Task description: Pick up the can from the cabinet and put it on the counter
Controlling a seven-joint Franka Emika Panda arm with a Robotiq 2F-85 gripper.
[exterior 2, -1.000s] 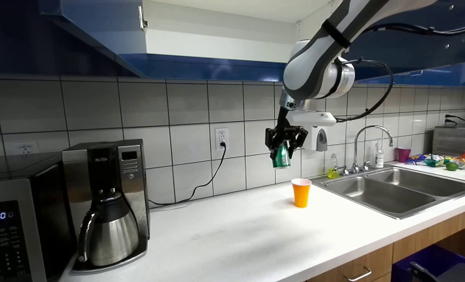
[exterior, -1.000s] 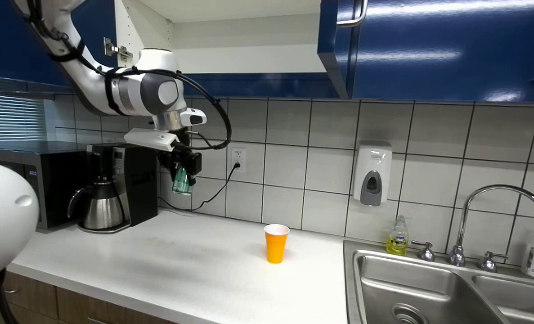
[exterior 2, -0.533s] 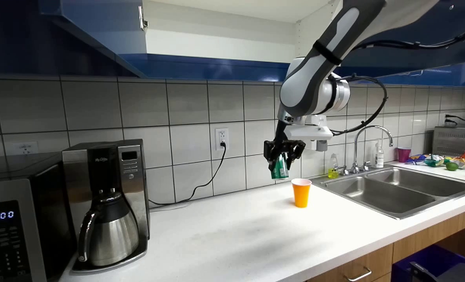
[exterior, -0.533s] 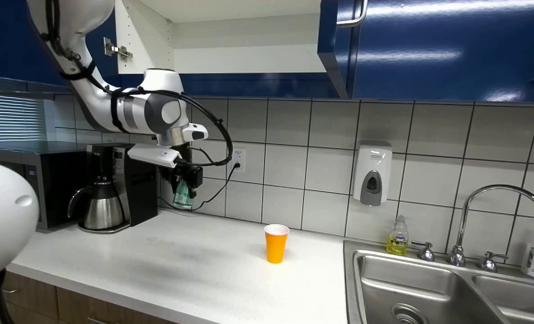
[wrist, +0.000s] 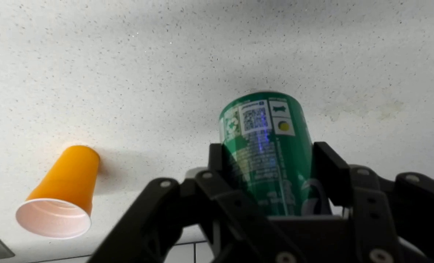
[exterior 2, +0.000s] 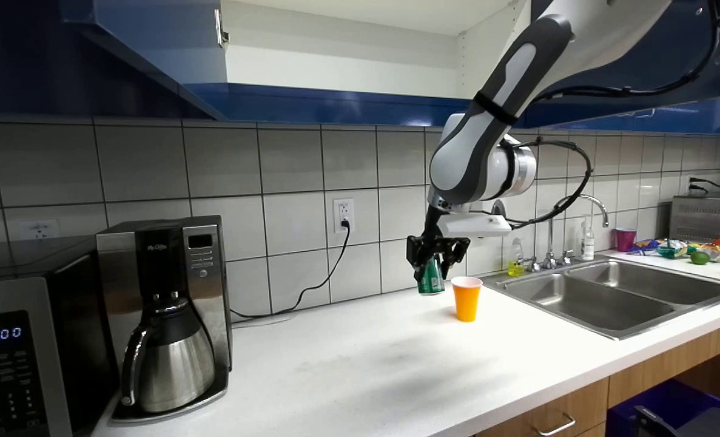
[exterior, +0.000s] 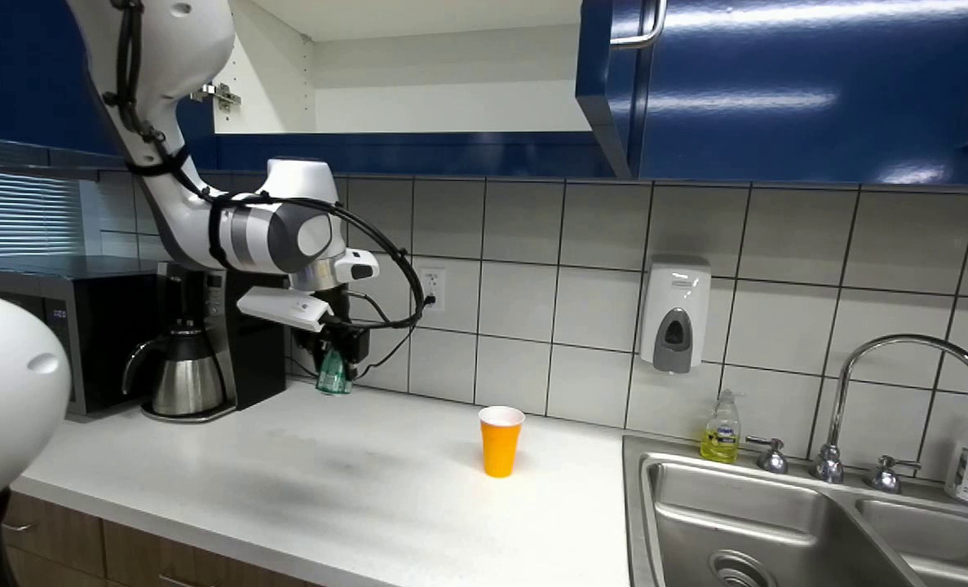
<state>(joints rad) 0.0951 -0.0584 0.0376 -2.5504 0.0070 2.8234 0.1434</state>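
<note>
Wrist view showed the small green cylindrical can (wrist: pixel 264 120) clamped in the black jointed gripper (wrist: pixel 268 157), a jaw pressed to either side and the can's lower end jutting past them, to the right of the orange tapered cup (wrist: pixel 68 175) with its pale inside. Both exterior views had the can roughly upright beneath the gripper, left of that cup and apart from it, raised above the smooth white counter (exterior 2: pixel 335 352), its bottom higher than the cup's base.

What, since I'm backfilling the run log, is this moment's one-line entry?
gripper: shut on can; can: above counter, not yet placed; orange cup: upright on counter; cabinet: open
</note>
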